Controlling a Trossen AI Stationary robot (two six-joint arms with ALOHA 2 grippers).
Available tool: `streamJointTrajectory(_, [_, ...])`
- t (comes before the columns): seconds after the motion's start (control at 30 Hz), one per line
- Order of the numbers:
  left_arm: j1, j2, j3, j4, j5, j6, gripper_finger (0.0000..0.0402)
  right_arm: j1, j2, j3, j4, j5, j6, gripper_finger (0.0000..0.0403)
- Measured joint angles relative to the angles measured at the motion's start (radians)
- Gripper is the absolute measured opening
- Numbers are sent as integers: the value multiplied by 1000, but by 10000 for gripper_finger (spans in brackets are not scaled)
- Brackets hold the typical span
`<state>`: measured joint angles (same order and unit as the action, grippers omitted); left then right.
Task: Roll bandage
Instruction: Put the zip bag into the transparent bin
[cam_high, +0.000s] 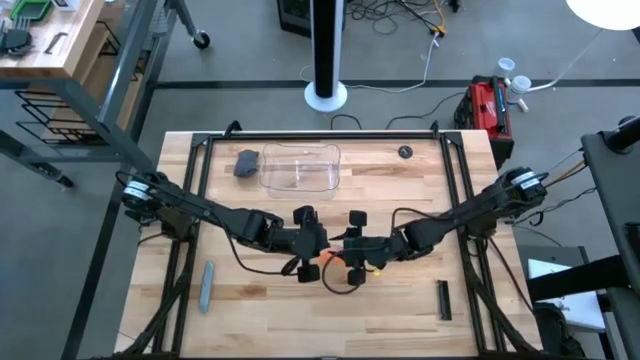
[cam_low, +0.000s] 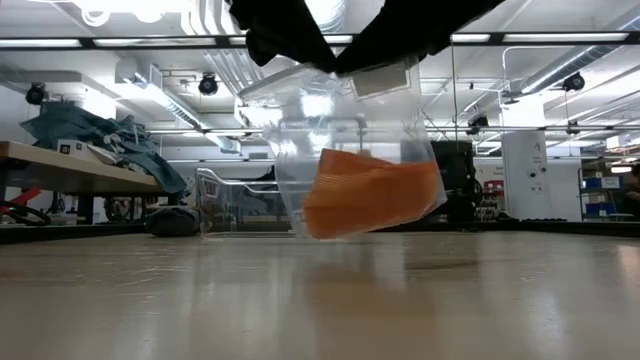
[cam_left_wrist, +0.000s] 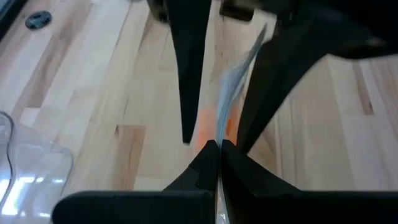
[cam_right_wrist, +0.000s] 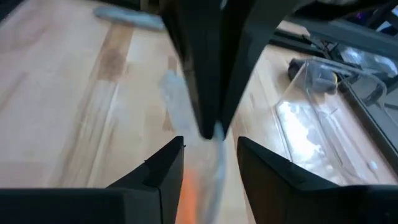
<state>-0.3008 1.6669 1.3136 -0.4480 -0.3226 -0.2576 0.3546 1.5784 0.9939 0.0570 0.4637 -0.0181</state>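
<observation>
The orange bandage (cam_low: 370, 195) sits inside a clear plastic wrapper (cam_low: 330, 120) that hangs over the middle of the table. My left gripper (cam_left_wrist: 217, 149) is shut on the wrapper's upper edge. My right gripper (cam_right_wrist: 211, 155) is open. Its fingers stand on either side of the wrapper (cam_right_wrist: 171, 93), facing the left gripper; I cannot tell whether they touch it. In the high view the two grippers meet at the table's centre, left (cam_high: 318, 252) and right (cam_high: 345, 255). Orange shows below the fingers in both wrist views, left (cam_left_wrist: 206, 121) and right (cam_right_wrist: 189, 193). My left gripper pinches the wrapper's upper edge (cam_left_wrist: 219, 134) between its two fingers. The wrapper hangs below the fingers with the bandage in its lower part. Its bottom (cam_low: 340, 232) is close to the table; I cannot tell whether it touches.
A clear plastic box (cam_high: 300, 168) and a dark grey lump (cam_high: 246, 163) stand at the far side. A grey stick (cam_high: 207, 285) lies near left, a black bar (cam_high: 444, 300) near right, and a small black disc (cam_high: 404, 152) far right.
</observation>
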Motion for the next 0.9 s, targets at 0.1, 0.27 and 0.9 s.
streamJointTrajectory(0.1, [0,0,-2,-34,0,-26,0,0,0,0,-1,0,1,124])
streamJointTrajectory(0.27, [0,0,-2,-41,0,-36,0,0,-2,0,-4,0,8,102])
streamJointTrajectory(0.9, [-2,0,-37,-39,8,-66,0,20,-50,0,-144,27,44,1])
